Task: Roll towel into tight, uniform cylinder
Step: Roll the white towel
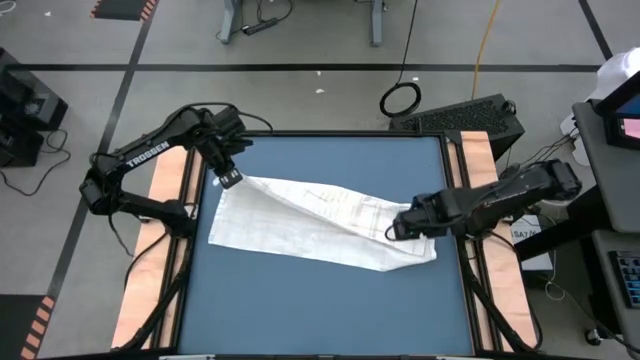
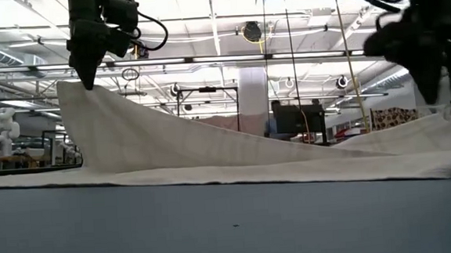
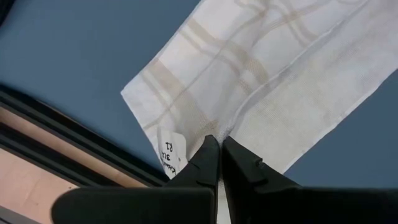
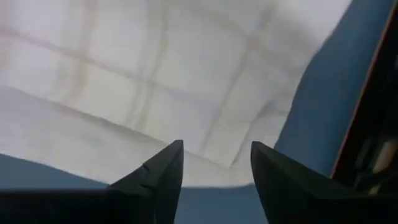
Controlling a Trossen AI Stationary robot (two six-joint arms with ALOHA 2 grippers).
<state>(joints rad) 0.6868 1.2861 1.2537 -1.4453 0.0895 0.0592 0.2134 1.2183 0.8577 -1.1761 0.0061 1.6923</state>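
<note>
The white towel [image 1: 320,225] with faint grid lines lies slantwise across the blue table [image 1: 330,300]. Its far left corner is raised and most of the rest lies flat. My left gripper [image 1: 229,180] is shut on that raised corner, which also shows in the low view [image 2: 89,81]. My right gripper [image 1: 397,228] is open just above the towel's right part [image 4: 155,74]. There the cloth rises a little toward the gripper in the low view [image 2: 444,101]. I cannot tell whether the right gripper touches the towel. My left gripper pinches the towel's far left corner [image 3: 214,127] between its two shut fingers, beside a small sewn label [image 3: 171,152]. The fingers come from above, pointing down. The corner is lifted clear, and the cloth slopes down from it [image 2: 156,138] to the part lying on the table.
Wooden side rails [image 1: 165,240] and dark frame bars border the table on the left and right. A black box [image 1: 470,115] stands beyond the far right corner. Bare blue table [image 1: 320,310] lies between the towel and the near edge.
</note>
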